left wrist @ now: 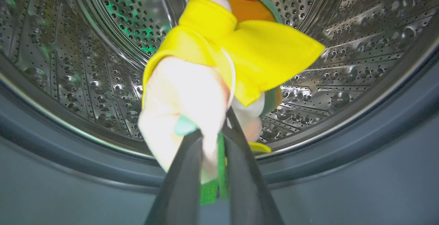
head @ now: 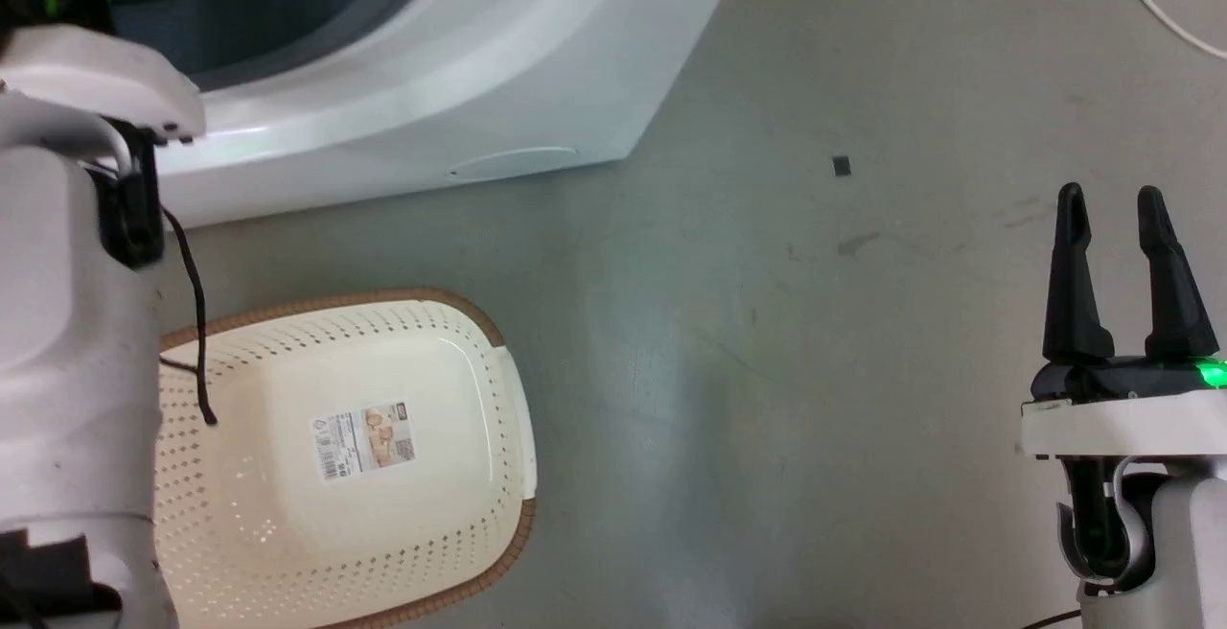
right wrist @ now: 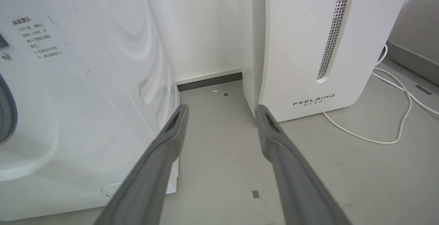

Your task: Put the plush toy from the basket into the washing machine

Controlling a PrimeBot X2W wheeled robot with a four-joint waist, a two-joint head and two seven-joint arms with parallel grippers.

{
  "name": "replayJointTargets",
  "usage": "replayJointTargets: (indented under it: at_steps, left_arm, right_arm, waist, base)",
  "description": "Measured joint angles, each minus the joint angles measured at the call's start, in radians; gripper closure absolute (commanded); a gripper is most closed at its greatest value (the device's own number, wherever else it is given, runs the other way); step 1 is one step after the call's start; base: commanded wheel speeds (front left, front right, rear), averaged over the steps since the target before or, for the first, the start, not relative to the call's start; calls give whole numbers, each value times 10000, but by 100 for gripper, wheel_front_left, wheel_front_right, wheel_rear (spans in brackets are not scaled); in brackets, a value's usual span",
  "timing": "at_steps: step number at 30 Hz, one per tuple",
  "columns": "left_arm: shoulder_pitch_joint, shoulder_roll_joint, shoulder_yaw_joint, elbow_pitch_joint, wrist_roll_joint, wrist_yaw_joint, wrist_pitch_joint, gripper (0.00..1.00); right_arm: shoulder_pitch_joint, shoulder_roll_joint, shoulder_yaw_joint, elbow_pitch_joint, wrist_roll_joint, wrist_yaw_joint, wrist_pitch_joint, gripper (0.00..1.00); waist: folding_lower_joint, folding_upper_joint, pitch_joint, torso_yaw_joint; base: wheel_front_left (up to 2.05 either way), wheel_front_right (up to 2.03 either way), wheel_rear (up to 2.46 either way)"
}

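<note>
In the left wrist view my left gripper (left wrist: 212,132) is shut on the plush toy (left wrist: 212,60), pinching its pale pink part. The toy's yellow bib and orange, green-edged body hang in front of the washing machine's perforated steel drum (left wrist: 343,46), just over the grey gasket (left wrist: 377,142). The washing machine (head: 431,63) fills the upper left of the head view, where my pale left forearm (head: 67,322) reaches up toward its porthole. The cream basket (head: 451,476) with its brown rim lies on the floor below, with just its paper label (head: 364,442) inside. My right gripper (head: 1112,217) stands open at the lower right, holding nothing.
A white slanted FEELBIRD appliance (right wrist: 308,46) stands to the right of the washing machine's side (right wrist: 85,81), with a white cable (right wrist: 394,115) trailing on the grey floor (head: 815,370). A narrow gap of floor runs between the two appliances.
</note>
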Motion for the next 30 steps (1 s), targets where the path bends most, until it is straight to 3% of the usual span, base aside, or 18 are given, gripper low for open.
replayJointTargets:
  at_steps: [12, 23, 24, 25, 30]
  left_arm:
    - [-2085, 792, 44, 903, 382, -19, 0, 100]
    - [-3193, 1262, -88, 1935, 600, -27, 0, 100]
    - [-3235, 1262, -102, 1960, 606, -19, 0, 37]
    - [-3253, 1267, -121, 1927, 623, 17, -2, 0]
    - [-3266, 1262, -236, 1956, 663, -6, -2, 0]
  right_arm:
    - [-429, 0, 307, -6, 351, 0, 0, 0]
    - [-558, 0, 433, -2, 500, 0, 0, 0]
    - [-558, 0, 433, -2, 500, 0, 0, 0]
    - [-558, -2, 428, 0, 500, 0, 0, 0]
    - [-558, -2, 437, 35, 495, 0, 0, 0]
  waist:
    - [0, 0, 1070, -522]
    - [0, 0, 1413, -799]
    - [0, 0, 1416, -793]
    - [0, 0, 1420, -784]
    - [0, 0, 1327, -687]
  base:
    - [0, 0, 0]
    - [0, 0, 0]
    - [0, 0, 0]
    - [0, 0, 0]
    - [0, 0, 0]
